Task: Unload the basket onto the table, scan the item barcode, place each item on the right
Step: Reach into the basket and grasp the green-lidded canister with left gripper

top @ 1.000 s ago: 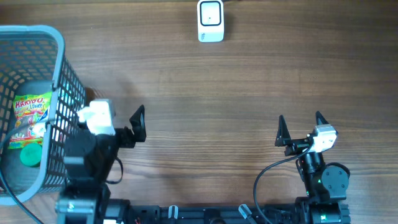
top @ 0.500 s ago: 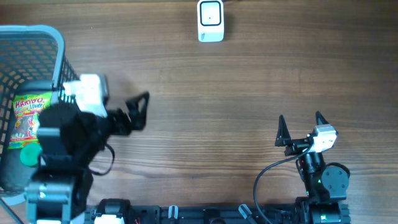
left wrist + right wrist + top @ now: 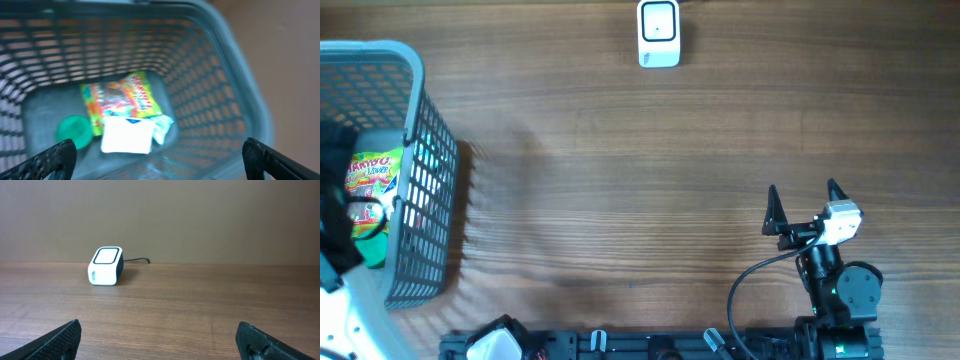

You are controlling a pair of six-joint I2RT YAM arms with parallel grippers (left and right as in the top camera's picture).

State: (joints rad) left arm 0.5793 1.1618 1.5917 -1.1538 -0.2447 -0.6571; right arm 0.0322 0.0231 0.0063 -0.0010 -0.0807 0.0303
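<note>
Fingers of the left gripper [image 3: 157,150] hung spread wide above the grey lattice basket [image 3: 210,100]; the right gripper [image 3: 159,330] stood equally agape, empty. On the basket floor lay a glossy candy bag [image 3: 120,100], probably light, crinkly and slippery, best pinched by a sealed edge, a white packet [image 3: 127,136] overlapping it.

A small white scanner [image 3: 106,266] sits far back at the centre of the brown table [image 3: 190,310]. A thin dark cord [image 3: 136,260] runs out behind it. The pincer [image 3: 160,340] is wide open.
</note>
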